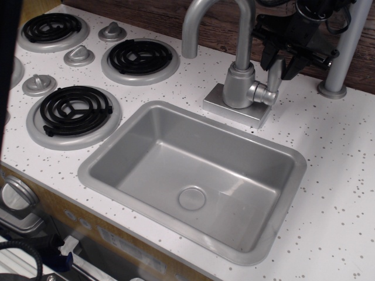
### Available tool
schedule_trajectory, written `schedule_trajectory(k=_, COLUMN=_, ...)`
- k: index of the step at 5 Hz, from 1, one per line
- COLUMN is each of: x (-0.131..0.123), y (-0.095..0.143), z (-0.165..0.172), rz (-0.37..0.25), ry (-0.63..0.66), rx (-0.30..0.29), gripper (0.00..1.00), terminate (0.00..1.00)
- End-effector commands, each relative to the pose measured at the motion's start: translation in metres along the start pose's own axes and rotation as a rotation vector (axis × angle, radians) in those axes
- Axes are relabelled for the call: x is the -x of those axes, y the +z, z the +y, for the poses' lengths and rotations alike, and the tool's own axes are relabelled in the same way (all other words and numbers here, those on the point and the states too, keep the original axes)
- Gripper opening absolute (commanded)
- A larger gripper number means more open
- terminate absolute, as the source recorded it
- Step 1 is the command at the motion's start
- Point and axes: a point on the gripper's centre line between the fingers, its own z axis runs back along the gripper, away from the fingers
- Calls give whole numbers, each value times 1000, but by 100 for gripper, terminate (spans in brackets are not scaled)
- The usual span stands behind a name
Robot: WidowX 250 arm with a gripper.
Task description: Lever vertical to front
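The lever (pixel 273 81) is a short silver-grey rod standing upright on the right side of the faucet's stubby column (pixel 239 86), behind the sink. My black gripper (pixel 279 63) comes down from the top right and straddles the lever's upper end. One finger sits on each side of the rod, pressed close against it. The top of the lever shows between the fingers.
The tall gooseneck spout (pixel 202 16) rises from the top of the column. A plain grey pole (pixel 347 47) stands just right of the gripper. The grey sink basin (pixel 94 170) lies in front. Black coil burners (pixel 73 109) and silver knobs (pixel 79 55) fill the left of the white speckled counter.
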Motion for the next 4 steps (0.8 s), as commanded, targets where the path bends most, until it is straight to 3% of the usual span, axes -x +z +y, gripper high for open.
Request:
schedule_trajectory(k=1, x=20, y=11, z=-2, rz=57, ry=50, rx=16, gripper=0, terminate=0)
schedule_trajectory(k=4, x=38, y=-19, z=-7, rz=125, ry=102, rx=116, gripper=0, terminate=0)
